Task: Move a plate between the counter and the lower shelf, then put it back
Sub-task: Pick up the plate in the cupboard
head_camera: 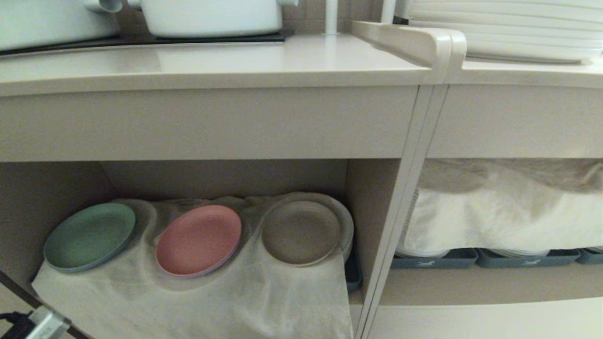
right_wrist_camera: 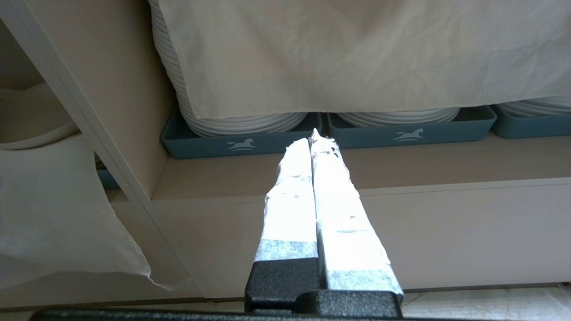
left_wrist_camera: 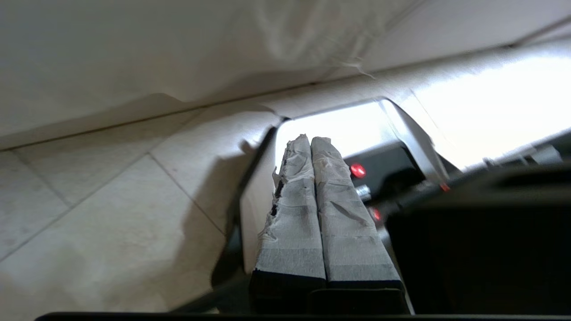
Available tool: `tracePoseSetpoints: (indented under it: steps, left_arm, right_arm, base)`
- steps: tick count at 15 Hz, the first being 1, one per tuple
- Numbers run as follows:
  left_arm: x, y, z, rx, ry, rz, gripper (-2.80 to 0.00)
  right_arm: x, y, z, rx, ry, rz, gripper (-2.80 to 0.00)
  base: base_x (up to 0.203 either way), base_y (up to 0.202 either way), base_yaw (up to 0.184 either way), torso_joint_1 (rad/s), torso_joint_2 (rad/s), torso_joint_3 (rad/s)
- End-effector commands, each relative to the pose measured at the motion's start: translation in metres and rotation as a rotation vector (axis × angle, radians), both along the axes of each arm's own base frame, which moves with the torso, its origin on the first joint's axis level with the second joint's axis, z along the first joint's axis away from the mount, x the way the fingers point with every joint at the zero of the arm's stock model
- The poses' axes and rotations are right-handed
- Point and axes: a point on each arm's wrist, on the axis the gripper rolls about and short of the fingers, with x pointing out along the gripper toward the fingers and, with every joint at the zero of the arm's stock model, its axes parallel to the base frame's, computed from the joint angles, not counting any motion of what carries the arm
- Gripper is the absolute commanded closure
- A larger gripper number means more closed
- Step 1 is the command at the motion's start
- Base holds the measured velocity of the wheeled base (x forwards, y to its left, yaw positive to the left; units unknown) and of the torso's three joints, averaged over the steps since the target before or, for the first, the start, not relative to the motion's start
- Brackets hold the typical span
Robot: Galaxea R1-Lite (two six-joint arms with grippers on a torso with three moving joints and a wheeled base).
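Observation:
The cream-beige plate (head_camera: 300, 231) leans on the whitish cloth (head_camera: 212, 301) at the right end of the lower shelf (head_camera: 226, 176), resting against larger white plates behind it. Above it runs the beige counter (head_camera: 282, 61), whose front stretch is bare. My left gripper (left_wrist_camera: 311, 139) is shut with nothing in it and hangs low over the tiled floor, below the hanging cloth. Only a bit of the left arm (head_camera: 40, 325) shows at the head view's lower left corner. My right gripper (right_wrist_camera: 314, 136) is shut and empty, level in front of the right-hand compartment.
A green plate (head_camera: 89, 237) and a pink plate (head_camera: 198, 240) lie left of the beige one. White pots (head_camera: 212, 16) stand on the black hob. A stack of white plates (head_camera: 509, 33) sits up on the right. Blue-grey trays (right_wrist_camera: 241, 145) of cloth-covered white plates fill the right compartment beyond the post (head_camera: 405, 212).

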Motion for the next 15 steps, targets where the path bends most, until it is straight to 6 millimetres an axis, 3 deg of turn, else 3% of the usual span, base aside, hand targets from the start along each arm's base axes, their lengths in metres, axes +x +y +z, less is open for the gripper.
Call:
tracePoseSetpoints:
  steps: [1, 7, 11, 15]
  left_arm:
    - [0.02, -0.001, -0.003, 0.012, 0.074, 0.024, 0.0]
    - [0.06, -0.014, -0.005, 0.017, 0.084, 0.041, 0.0]
    - [0.082, -0.068, 0.0, 0.01, 0.111, 0.074, 0.0]
    - [0.115, -0.096, 0.004, -0.027, 0.127, 0.174, 0.0]
  right_arm:
    - [0.0, 0.0, 0.0, 0.0, 0.001, 0.0, 0.0]
    - [0.0, 0.0, 0.0, 0.0, 0.001, 0.0, 0.0]
    - [0.0, 0.0, 0.0, 0.0, 0.001, 0.0, 0.0]
    - [0.0, 0.0, 0.0, 0.0, 0.0, 0.0, 0.0]
  base:
    - [0.0, 0.0, 0.0, 0.0, 0.0, 0.0]
    - [0.0, 0.0, 0.0, 0.0, 0.0, 0.0]
    - [0.0, 0.0, 0.0, 0.0, 0.0, 0.0]
    - [0.0, 0.0, 0.0, 0.0, 0.0, 0.0]
